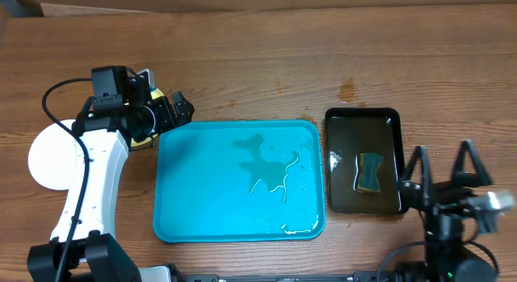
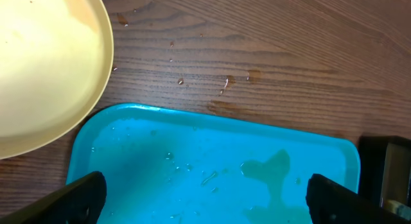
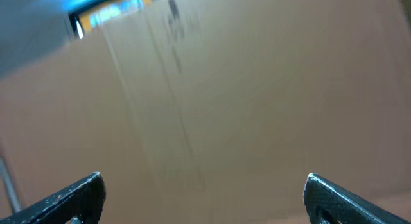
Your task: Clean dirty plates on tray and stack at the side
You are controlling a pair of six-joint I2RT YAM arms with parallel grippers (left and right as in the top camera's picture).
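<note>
Sponge in black tray beside turquoise tray, plates at left, left pincer and right pincer apart

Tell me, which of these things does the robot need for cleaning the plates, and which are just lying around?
Part of the job: white plate, pale yellow plate, blue tray, sponge (probably the cleaning tool).
Just lying about: black tray under the sponge, dark stain on the table.
</note>
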